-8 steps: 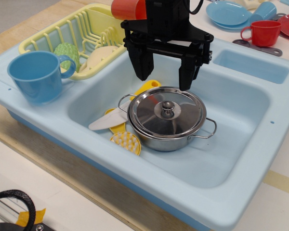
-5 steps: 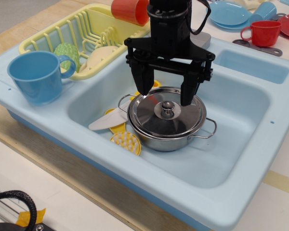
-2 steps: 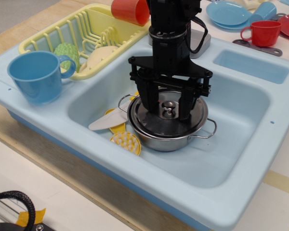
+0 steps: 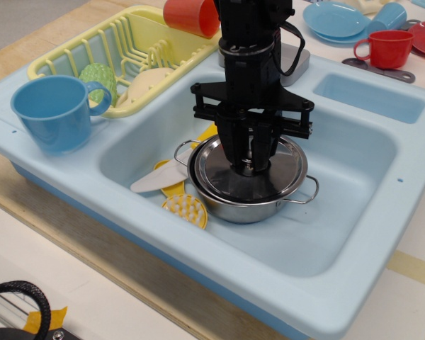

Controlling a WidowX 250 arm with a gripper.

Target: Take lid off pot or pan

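Observation:
A shallow shiny steel pot [image 4: 249, 202] with two wire loop handles sits in the light blue sink basin [image 4: 340, 205]. Its round steel lid [image 4: 216, 170] lies on top of it. My black gripper [image 4: 249, 163] reaches straight down onto the centre of the lid. Its fingers have closed together around the small knob, which is mostly hidden between them. The lid still rests on the pot.
A yellow utensil and scrubber [image 4: 184, 207] and a white spatula [image 4: 156, 179] lie left of the pot. A yellow dish rack [image 4: 120, 49] holds a green item. A blue cup [image 4: 55, 112] stands on the sink's left edge. Red cups [image 4: 386, 48] and blue plates [image 4: 336, 20] sit behind.
My gripper came down from above the pot onto the lid, and its wide-open fingers closed inward on the knob. The pot and lid have not moved.

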